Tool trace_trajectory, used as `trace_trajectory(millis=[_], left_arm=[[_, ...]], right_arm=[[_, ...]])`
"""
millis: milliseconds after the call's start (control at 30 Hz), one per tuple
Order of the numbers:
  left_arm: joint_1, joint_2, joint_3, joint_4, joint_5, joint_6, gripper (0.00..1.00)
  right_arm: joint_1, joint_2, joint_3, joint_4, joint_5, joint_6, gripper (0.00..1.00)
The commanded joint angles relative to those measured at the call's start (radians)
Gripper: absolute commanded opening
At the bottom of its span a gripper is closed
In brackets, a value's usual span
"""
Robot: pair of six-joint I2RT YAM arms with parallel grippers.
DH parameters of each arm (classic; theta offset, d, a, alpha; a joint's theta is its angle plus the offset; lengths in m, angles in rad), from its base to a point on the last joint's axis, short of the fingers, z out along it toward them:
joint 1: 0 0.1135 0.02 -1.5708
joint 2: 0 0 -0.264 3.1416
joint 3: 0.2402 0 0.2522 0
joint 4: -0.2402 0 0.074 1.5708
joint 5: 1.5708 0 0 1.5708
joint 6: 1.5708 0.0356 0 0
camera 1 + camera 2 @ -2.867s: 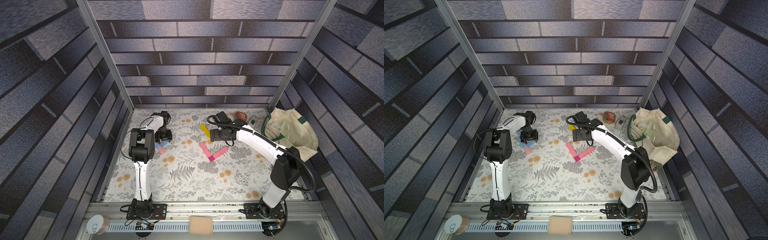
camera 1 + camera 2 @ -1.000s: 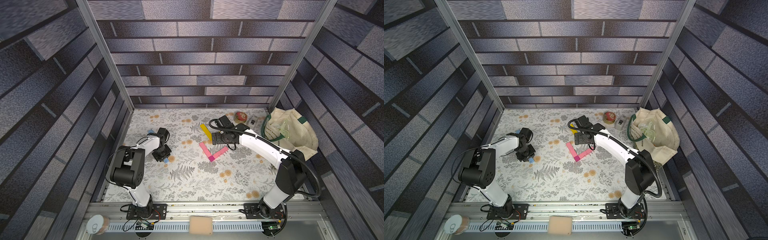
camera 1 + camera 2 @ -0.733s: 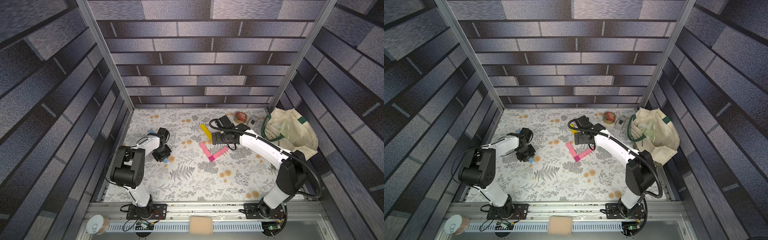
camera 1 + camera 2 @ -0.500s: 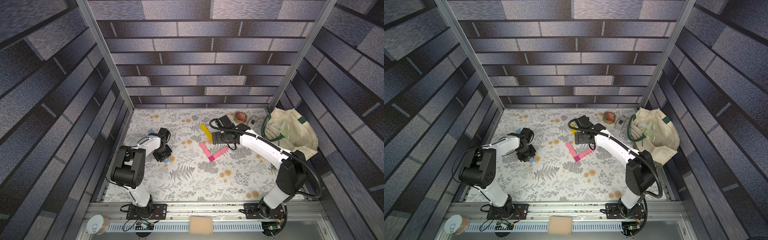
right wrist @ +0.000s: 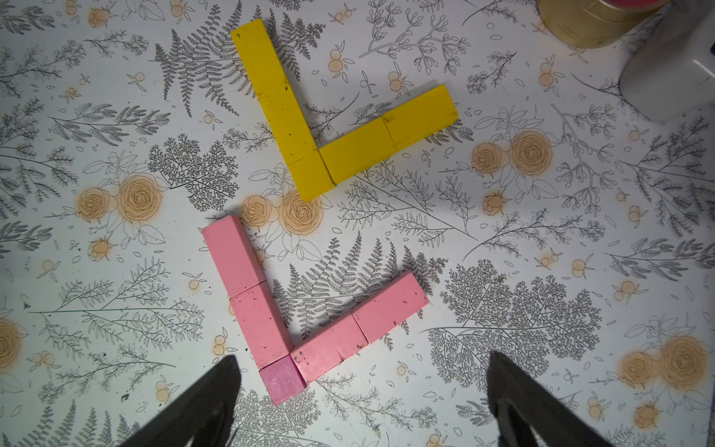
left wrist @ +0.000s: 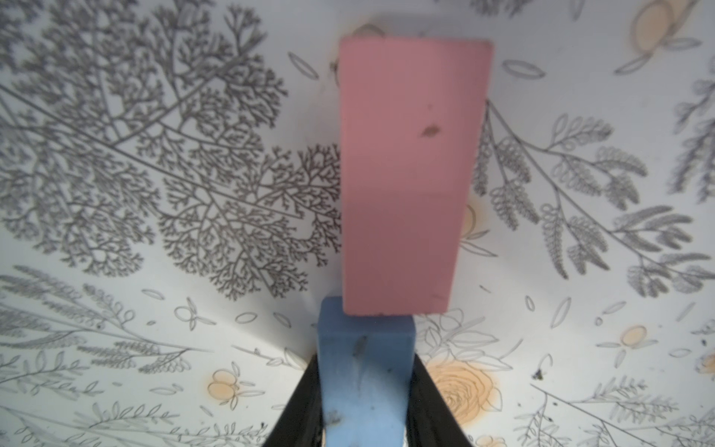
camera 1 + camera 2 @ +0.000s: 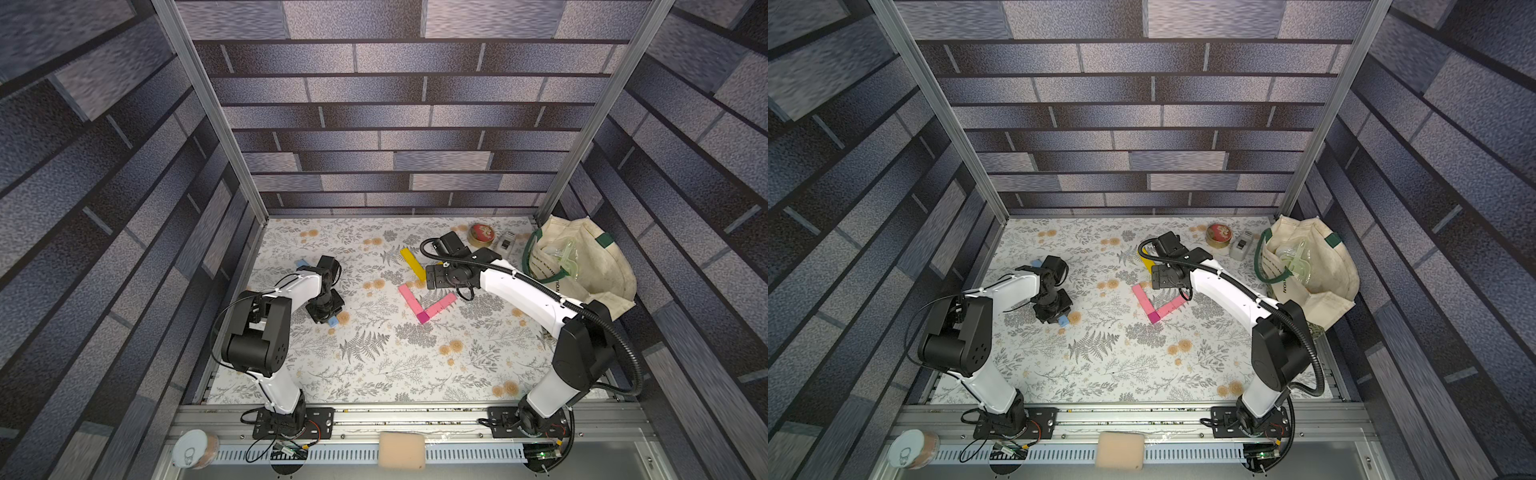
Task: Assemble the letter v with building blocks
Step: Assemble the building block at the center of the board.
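- The left gripper (image 6: 365, 387) is clamped on a light blue block (image 6: 365, 371), whose sides press against both black fingers (image 6: 305, 398).
- The right gripper (image 5: 363, 358) has its jaws spread wide and holds nothing. It hangs above the pink V (image 5: 251, 302).
- The light blue block's long axis runs straight out from between the fingers. In a top view only its tip (image 7: 332, 321) pokes out from under the left gripper (image 7: 324, 309), pointing toward the front of the table (image 7: 374, 365).
- A loose pink block (image 6: 406, 174) lies roughly in line with the held block, long axis leading away from the gripper. In the wrist view its near end overlaps the blue block's far end, and I cannot tell whether they touch.
- The pink V has two bricks per arm, meeting at a magenta cube (image 5: 282, 381). In both top views it opens toward the back wall (image 7: 409, 297) (image 7: 1144, 297).
- The yellow V (image 5: 288, 116) lies just behind it and opens the same way. In the top views the right arm partly covers it.
- A second light blue block (image 7: 301, 264) lies behind the left wrist.
- About three seconds ago the left arm reached further back, over a pink and a blue block lying in plain sight. Since then its gripper has come toward the front and now hides the pink one from above. It has hardly moved over the last second.
- The right gripper has shifted only slightly, and both Vs lie as before.
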Motion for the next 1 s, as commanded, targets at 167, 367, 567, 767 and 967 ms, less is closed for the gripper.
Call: trace_trajectory(millis=[167,367,567,767,967], left_arm=[[-0.002,0.058,-0.009,0.049,0.019,0.011,0.34],[-0.005,0.061,0.004,0.039,0.013,0.017,0.35],[-0.005,0.056,0.007,0.034,0.012,0.02,0.37],[-0.002,0.065,0.007,0.036,0.01,0.025,0.39],[-0.002,0.068,0.01,0.036,0.006,0.028,0.39]], right_arm=[[-0.011,-0.032,-0.015,0.01,0.007,-0.004,1.0],[-0.011,-0.032,-0.014,0.009,0.005,-0.004,1.0],[-0.012,-0.026,-0.011,0.01,0.001,-0.003,1.0],[-0.012,-0.024,-0.002,0.005,0.0,-0.007,1.0],[-0.012,-0.022,0.0,0.003,0.002,-0.006,1.0]])
